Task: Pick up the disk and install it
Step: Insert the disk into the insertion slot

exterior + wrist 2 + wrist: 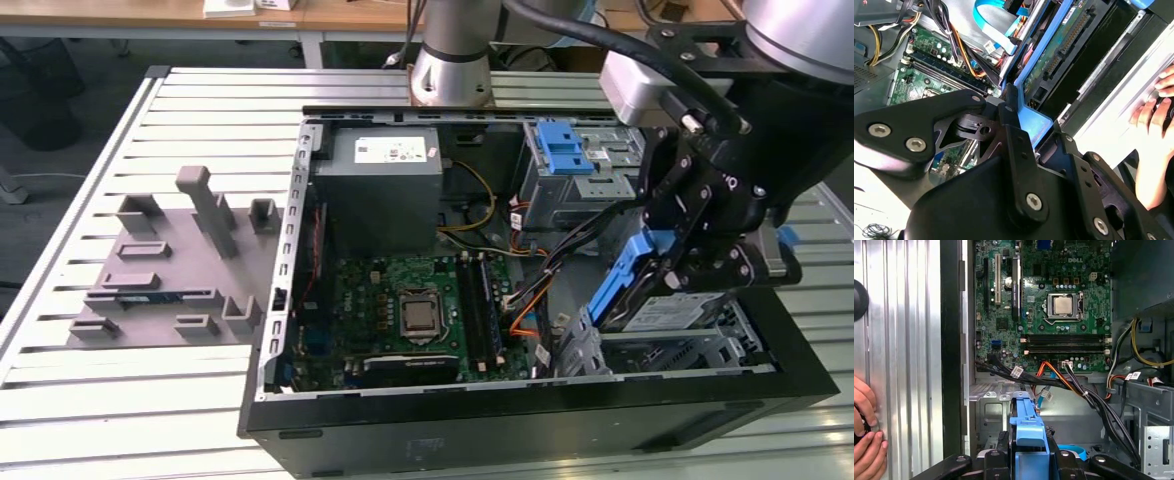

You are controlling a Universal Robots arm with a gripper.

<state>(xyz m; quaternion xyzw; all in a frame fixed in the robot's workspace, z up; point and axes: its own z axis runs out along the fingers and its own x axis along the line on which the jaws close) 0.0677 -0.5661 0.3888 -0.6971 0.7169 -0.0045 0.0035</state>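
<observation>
We see the fingers (pixel 1013 130) clamped on the blue-framed disk (pixel 617 285), which is held tilted over the drive cage (pixel 667 352) in the open case (pixel 534 420), at the exterior view's right of the motherboard (pixel 374 290), while a person's hand (pixel 866 440) is on the table (pixel 904 340) beside the case.

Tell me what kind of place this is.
Most likely a robotics lab bench for computer assembly: an open computer case lies on a slatted metal table, a grey parts fixture sits beside it, and the gripper holds the disk.
</observation>
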